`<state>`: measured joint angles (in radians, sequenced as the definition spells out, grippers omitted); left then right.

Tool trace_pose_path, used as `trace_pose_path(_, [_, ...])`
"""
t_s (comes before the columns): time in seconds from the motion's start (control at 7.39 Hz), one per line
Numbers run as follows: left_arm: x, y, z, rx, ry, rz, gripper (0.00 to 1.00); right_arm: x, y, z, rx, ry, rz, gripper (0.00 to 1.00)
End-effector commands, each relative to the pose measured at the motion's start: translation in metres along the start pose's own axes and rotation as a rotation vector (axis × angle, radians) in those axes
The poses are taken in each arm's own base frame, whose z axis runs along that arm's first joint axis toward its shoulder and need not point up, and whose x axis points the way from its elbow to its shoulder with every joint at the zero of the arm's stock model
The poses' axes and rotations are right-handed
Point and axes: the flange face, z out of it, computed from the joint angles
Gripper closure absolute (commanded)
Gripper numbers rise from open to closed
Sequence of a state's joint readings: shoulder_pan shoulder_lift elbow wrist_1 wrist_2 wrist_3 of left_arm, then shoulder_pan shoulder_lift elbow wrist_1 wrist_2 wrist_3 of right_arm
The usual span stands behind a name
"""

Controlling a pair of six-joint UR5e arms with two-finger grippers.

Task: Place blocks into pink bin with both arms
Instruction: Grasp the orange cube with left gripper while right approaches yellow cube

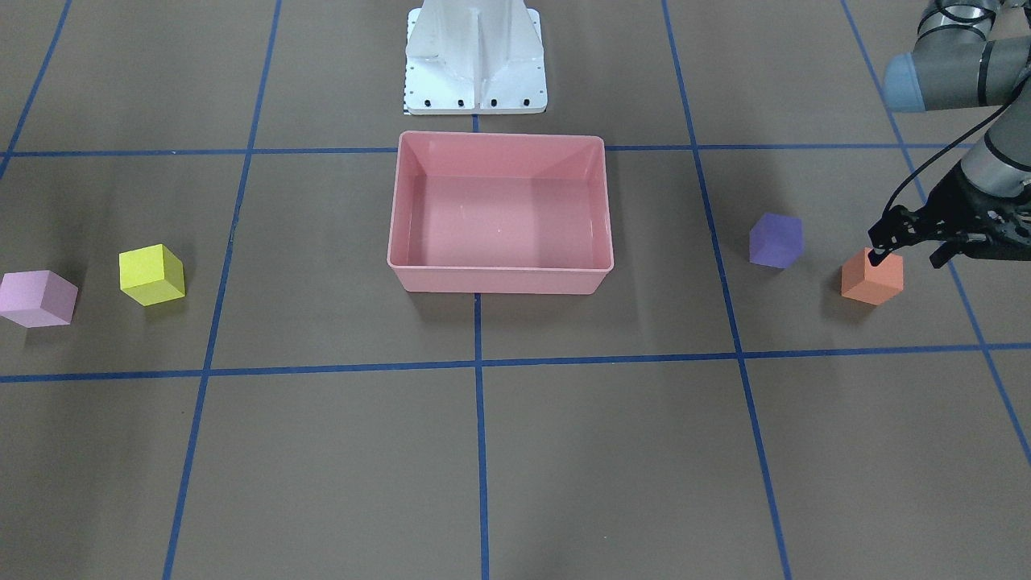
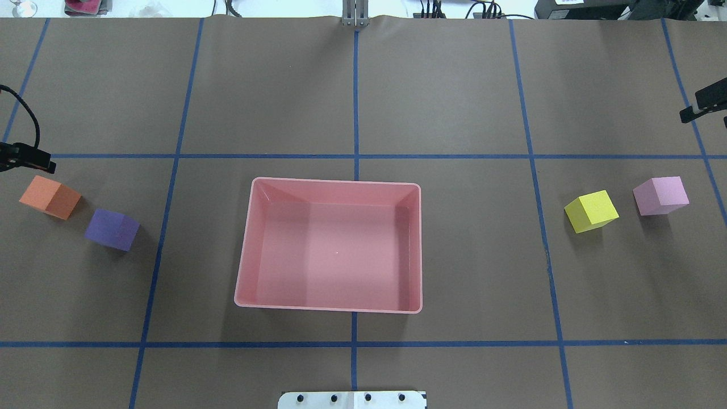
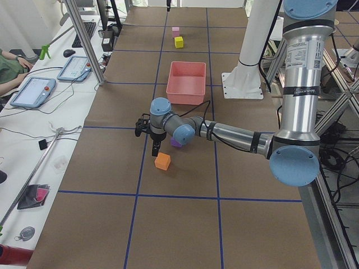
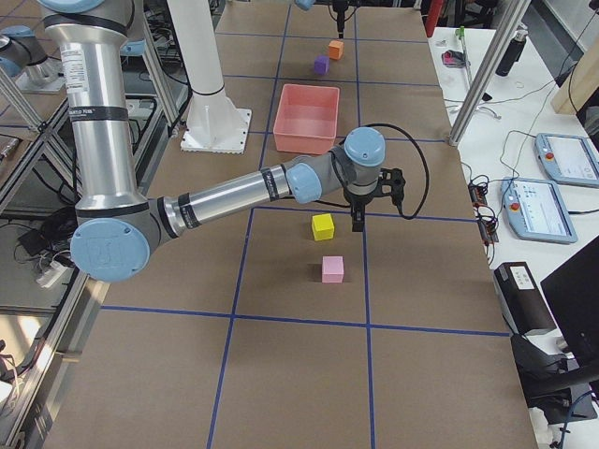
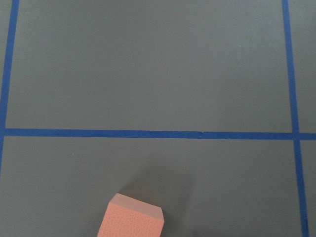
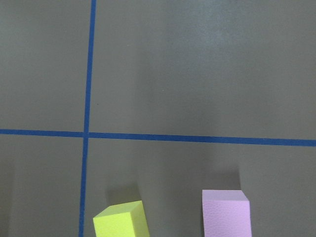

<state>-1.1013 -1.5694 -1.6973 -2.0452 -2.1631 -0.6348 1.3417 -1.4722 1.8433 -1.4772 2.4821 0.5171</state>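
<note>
Position of the orange block [image 1: 872, 276] relative to the left gripper [image 1: 908, 256] is the governing finding: in the overhead view the block sits on the robot's side of the gripper, just beside it, and the left wrist view shows it only at the bottom edge, so I judge the gripper is not yet centred over it. The front-facing view shows the two fingers spread apart with nothing between them; one tip overlaps the block's upper corner in that view, though contact cannot be confirmed. The purple block [image 1: 776, 240] lies near the orange one, on the side toward the pink bin [image 1: 499, 280], which stands at the table's centre with no block in it. The yellow block [image 1: 151, 275] and light-pink block [image 1: 38, 298] rest close together on the opposite side, nearer the right gripper [image 2: 701, 106], whose fingers are spread wide open. The left arm is best placed for the orange block.
</note>
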Motion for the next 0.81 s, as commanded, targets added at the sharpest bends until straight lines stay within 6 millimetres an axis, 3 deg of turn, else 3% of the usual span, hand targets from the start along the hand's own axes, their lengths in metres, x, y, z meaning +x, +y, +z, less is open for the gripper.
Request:
trace_pose_path(0.0, [-0.019, 0.004, 0.026, 0.02, 0.018, 0.03, 0.01, -0.056, 0.0, 0.006, -0.011, -0.031, 0.055, 0.0])
trace_pose_path(0.27, [-0.004, 0.008, 0.039, 0.01, 0.012, 0.142, 0.01, -0.073, 0.005, 0.012, -0.024, -0.038, 0.049, 0.0])
trace_pose_path(0.68, [-0.005, 0.014, 0.044, -0.004, 0.008, 0.252, 0.01, -0.087, -0.001, 0.008, -0.017, -0.05, 0.03, 0.0])
